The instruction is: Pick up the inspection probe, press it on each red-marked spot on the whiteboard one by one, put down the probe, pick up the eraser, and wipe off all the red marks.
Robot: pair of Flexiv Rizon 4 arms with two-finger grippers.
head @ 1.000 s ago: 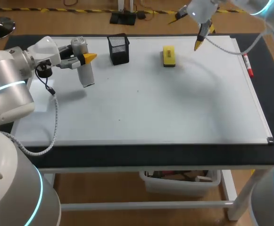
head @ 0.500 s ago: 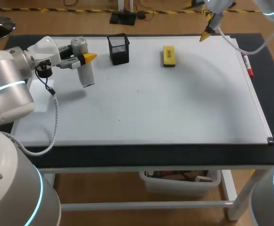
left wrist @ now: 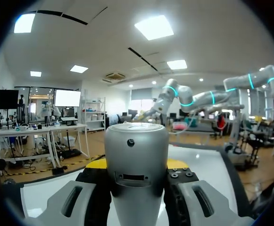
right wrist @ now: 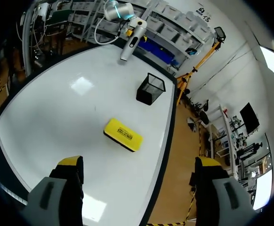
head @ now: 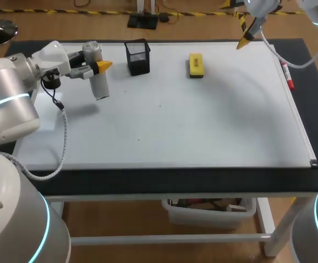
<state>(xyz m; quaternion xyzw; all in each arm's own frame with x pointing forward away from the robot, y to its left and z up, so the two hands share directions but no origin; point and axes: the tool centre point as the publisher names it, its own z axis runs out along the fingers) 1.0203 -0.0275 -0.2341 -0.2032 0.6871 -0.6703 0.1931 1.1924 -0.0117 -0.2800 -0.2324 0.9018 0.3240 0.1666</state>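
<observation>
The left end effector (head: 97,69) is clamped from both sides on the grey cylindrical inspection probe (head: 99,86), which appears to hang clear of the far left part of the white whiteboard (head: 191,120). I cannot make out any red marks on the board, only a couple of tiny dark specks, so the main risk is pressing the probe on the wrong spot or missing one. The grip sits high on a smooth, rounded body, so a hard or slanted press could make the probe slip or tilt between the fingers. The black mesh pen cup (head: 138,57) stands just beside it and could be knocked over by a sideways sweep. The right end effector (head: 247,34) is spread wide and empty, raised over the far right corner, well apart from the yellow block eraser (head: 196,64) lying on the board.
</observation>
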